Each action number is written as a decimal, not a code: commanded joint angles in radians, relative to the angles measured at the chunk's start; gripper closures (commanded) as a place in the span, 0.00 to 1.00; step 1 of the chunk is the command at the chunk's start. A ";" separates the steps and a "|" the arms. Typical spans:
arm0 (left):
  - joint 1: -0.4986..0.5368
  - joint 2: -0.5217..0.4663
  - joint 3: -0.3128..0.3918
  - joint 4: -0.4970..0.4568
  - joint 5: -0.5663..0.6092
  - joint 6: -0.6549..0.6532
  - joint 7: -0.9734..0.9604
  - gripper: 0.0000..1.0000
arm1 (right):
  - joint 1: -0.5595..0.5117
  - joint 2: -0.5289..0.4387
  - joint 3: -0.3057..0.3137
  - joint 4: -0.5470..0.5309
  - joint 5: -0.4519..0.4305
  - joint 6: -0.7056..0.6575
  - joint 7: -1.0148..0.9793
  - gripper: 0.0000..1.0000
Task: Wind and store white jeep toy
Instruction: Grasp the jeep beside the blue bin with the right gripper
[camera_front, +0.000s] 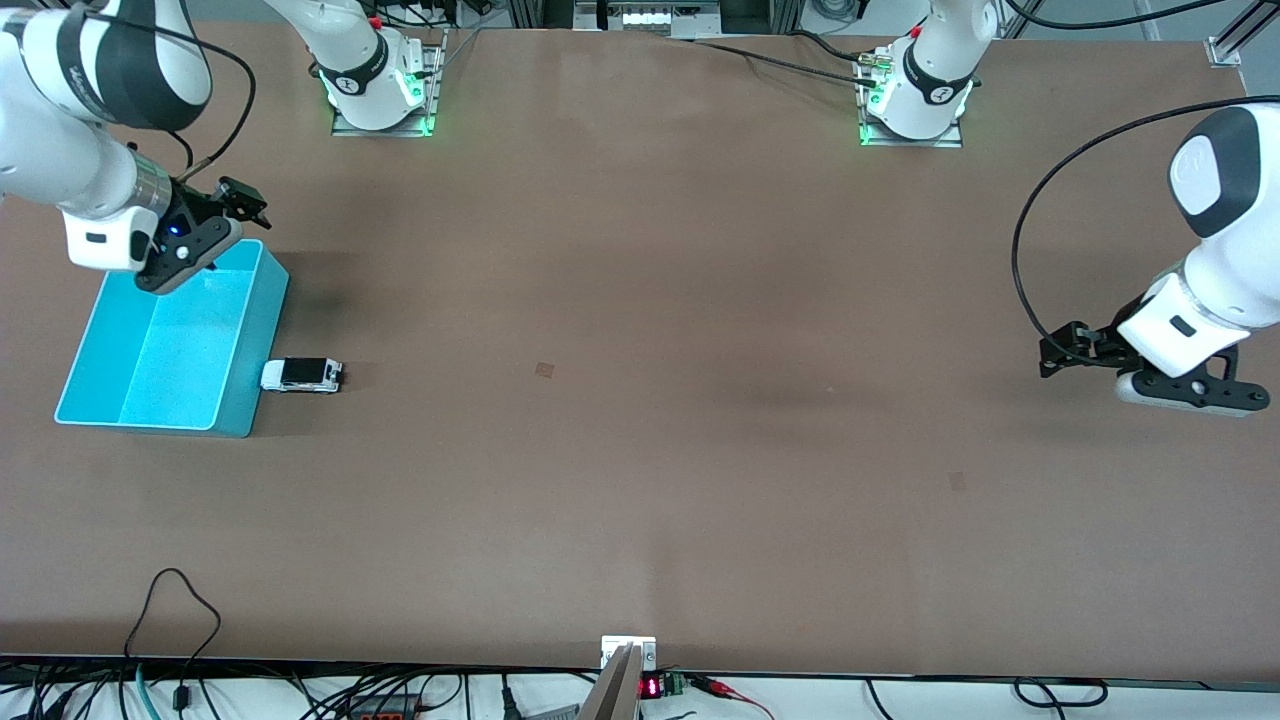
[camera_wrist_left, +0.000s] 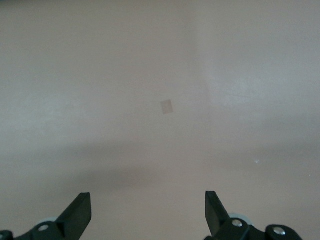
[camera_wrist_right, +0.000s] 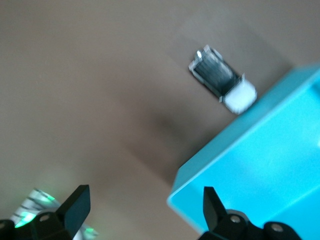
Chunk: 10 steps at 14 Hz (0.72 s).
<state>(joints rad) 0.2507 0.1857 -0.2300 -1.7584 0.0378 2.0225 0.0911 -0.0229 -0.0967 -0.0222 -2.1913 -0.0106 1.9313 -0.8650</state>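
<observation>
The white jeep toy (camera_front: 301, 375) is a small white toy car with a black rectangular roof panel and dark wheels, far smaller than the turquoise plastic bin (camera_front: 245, 355) next to it. It stands on its wheels on the brown table (camera_front: 640, 450), at the right arm's end, just beside the bin's long outer wall; whether it touches that wall cannot be told. Its long axis runs along the table's length, roughly square to the bin wall, with one end toward the bin and the other toward the middle of the table. In the right wrist view the toy (camera_wrist_right: 222, 80) shows a white end nearest the bin (camera_wrist_right: 260, 165) and the dark roof panel running away from it; which end is the front cannot be told. The bin is an open rectangular container with a pale inner floor. The right gripper (camera_front: 215, 225) hangs over the bin's corner that lies farther from the front camera, its fingers (camera_wrist_right: 75, 205) apart and holding nothing. The left gripper (camera_front: 1062, 352) waits over bare table at the left arm's end, well apart from the toy, its fingers (camera_wrist_left: 80, 212) apart and holding nothing.
</observation>
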 joint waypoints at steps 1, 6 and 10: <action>-0.048 -0.026 0.034 0.048 -0.006 -0.082 -0.079 0.00 | 0.000 0.069 0.002 0.042 -0.012 0.046 -0.248 0.00; -0.174 -0.087 0.178 0.083 -0.018 -0.155 -0.120 0.00 | 0.026 0.188 0.007 0.081 -0.014 0.142 -0.448 0.00; -0.215 -0.110 0.212 0.132 -0.053 -0.251 -0.178 0.00 | 0.054 0.274 0.007 0.081 -0.016 0.241 -0.540 0.00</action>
<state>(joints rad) 0.0798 0.0860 -0.0523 -1.6611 -0.0004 1.8293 -0.0463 0.0196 0.1349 -0.0139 -2.1337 -0.0110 2.1472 -1.3638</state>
